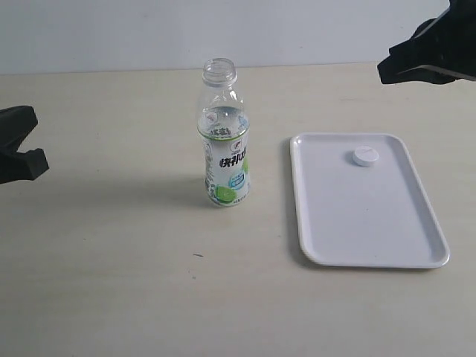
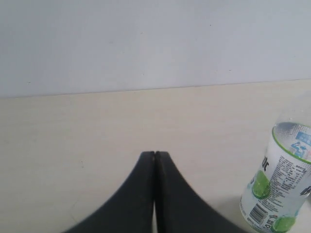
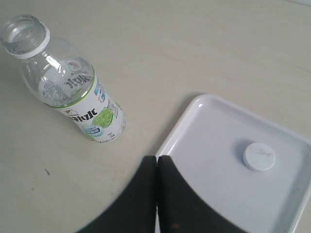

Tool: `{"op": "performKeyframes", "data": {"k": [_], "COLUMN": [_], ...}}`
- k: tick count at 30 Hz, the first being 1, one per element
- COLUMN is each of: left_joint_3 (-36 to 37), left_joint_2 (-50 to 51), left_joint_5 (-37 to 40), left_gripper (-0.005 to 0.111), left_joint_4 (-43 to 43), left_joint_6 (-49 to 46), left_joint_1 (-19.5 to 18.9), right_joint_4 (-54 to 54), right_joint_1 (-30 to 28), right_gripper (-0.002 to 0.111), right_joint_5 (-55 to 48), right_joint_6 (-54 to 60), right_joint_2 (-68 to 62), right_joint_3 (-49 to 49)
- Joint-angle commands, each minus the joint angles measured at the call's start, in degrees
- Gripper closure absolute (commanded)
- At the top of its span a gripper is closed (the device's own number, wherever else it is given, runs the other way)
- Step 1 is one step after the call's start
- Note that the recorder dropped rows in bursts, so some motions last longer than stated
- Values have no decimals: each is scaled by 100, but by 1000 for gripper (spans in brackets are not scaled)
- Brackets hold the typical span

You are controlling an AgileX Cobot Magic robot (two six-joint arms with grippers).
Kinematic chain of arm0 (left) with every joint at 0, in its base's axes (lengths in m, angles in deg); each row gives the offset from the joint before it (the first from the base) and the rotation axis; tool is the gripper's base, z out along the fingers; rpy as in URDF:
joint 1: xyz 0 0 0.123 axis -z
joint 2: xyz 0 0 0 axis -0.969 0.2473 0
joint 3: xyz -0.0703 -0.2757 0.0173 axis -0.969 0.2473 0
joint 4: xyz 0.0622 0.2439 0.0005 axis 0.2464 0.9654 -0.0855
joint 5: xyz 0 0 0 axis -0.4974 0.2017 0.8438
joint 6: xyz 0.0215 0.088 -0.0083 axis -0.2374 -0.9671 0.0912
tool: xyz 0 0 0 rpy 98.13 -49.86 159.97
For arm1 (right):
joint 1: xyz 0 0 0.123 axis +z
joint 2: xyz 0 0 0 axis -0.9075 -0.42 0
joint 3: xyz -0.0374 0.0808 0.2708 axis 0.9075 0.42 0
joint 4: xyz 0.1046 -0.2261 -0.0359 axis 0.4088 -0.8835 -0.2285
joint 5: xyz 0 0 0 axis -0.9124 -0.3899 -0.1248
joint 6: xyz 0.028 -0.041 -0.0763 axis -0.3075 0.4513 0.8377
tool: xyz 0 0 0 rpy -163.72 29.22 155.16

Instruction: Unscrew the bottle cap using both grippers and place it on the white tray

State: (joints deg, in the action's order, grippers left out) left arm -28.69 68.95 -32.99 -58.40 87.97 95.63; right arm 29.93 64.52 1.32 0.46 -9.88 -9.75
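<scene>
White cap (image 1: 365,155), white tray (image 1: 368,223)

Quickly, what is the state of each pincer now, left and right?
The left pincer is closed, holding nothing.
The right pincer is closed, holding nothing; the bottle cap lies on the white tray.

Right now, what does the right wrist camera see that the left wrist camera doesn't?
Only the right wrist view: the white tray, the bottle cap on it, and the open mouth of the bottle. Only the left wrist view: the wall and a barcode. Both: the bottle's label, the table, and a shut hand (right hand, left hand).
</scene>
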Motion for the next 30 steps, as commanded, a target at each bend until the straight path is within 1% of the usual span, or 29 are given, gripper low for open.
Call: {"op": "performKeyframes", "data": {"k": [1,4,6,9,12,14,16,18,23,27,30], "left_joint_3": [42,42,42,42,42,42,42,42,42,42,42], "left_joint_2": [-34,-136,-459,-1158,-2077,-2788,-3442,-4147,-5542,-6177,-6386], "left_joint_5": [18,77,528,1923,3269,3931,4414,4622,4676,4687,4701], "left_gripper": [107,107,107,107,107,107,107,107,107,107,107], "left_joint_4": [-54,-54,-54,-54,-54,-34,-10,-10,-10,-22,-22], "left_joint_6": [43,42,65,-25,-474,-727,-924,-1137,-1128,-1114,-1114], "left_joint_1": [-19,-8,-8,-8,-8,-8,-8,-8,-8,-8,-8], "right_joint_4": [19,19,19,19,19,19,19,19,19,19,19], "right_joint_1": [-7,-7,-7,-7,-7,-7,-7,-7,-7,-7,-7], "right_gripper": [108,108,108,108,108,108,108,108,108,108,108], "right_joint_5": [69,69,69,69,69,69,69,69,69,69,69], "right_joint_6": [-6,-6,-6,-6,-6,-6,-6,-6,-6,-6,4], "right_joint_2": [33,33,33,33,33,33,33,33,33,33,34], "right_joint_3": [18,18,18,18,18,18,18,18,18,18,18]}}
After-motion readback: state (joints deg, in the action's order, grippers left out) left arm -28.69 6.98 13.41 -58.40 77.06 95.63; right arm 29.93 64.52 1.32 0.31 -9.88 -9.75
